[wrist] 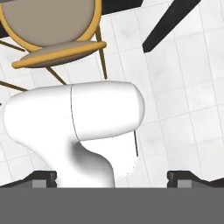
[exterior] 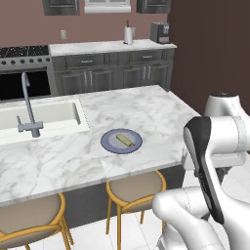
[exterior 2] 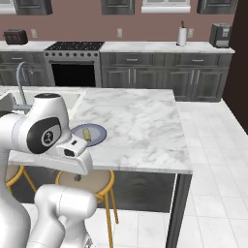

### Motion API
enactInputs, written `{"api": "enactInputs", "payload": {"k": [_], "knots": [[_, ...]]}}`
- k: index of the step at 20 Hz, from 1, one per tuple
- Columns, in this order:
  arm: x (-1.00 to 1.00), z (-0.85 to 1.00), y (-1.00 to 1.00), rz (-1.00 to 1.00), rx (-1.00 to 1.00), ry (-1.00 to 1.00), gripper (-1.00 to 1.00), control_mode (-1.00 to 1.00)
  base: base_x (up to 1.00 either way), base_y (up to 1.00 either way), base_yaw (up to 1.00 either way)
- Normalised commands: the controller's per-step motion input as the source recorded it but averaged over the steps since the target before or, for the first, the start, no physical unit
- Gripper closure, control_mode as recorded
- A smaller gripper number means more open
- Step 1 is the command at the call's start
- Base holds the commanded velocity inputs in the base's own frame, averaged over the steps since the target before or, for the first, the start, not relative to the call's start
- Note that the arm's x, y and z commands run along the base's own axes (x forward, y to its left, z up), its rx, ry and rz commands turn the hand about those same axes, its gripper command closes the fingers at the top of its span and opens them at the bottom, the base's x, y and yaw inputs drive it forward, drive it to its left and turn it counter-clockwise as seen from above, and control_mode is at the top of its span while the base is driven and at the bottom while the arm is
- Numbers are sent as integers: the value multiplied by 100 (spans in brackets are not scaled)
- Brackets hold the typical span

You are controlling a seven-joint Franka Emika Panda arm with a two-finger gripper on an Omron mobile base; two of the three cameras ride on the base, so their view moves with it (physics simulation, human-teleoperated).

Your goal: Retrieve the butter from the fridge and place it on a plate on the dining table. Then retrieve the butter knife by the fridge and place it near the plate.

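Gripper [wrist: 112,178] spread wide, holding nothing.
Butter [exterior: 125,140] lies on the plate [exterior: 110,144] near the dining table's [exterior: 146,107] front edge; fingertips [wrist: 43,178] partly cut off.

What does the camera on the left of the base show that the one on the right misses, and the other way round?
Left base view alone: the sink basin set in the island, most of it seen.

Right base view alone: a dark toaster on the far counter.

Both: the white grey-veined marble dining table, the round bluish-grey plate with the pale yellow butter stick lying on it, a round brown stool on orange-yellow legs, the paper towel roll and the coffee machine.
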Motion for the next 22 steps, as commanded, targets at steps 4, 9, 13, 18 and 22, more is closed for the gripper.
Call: {"api": "enactInputs", "payload": {"k": [4, 9, 13, 18, 22], "knots": [[1, 0, 2, 0, 0, 0, -100, 100, 0, 1, 0], [0, 0, 0, 0, 0, 0, -100, 100, 1, -51, 1], [0, 0, 0, 0, 0, 0, -100, 100, -11, -88, 0], [0, 0, 0, 0, 0, 0, -100, 100, -21, -86, 0], [0, 0, 0, 0, 0, 0, -100, 100, -18, -86, 0]]}}
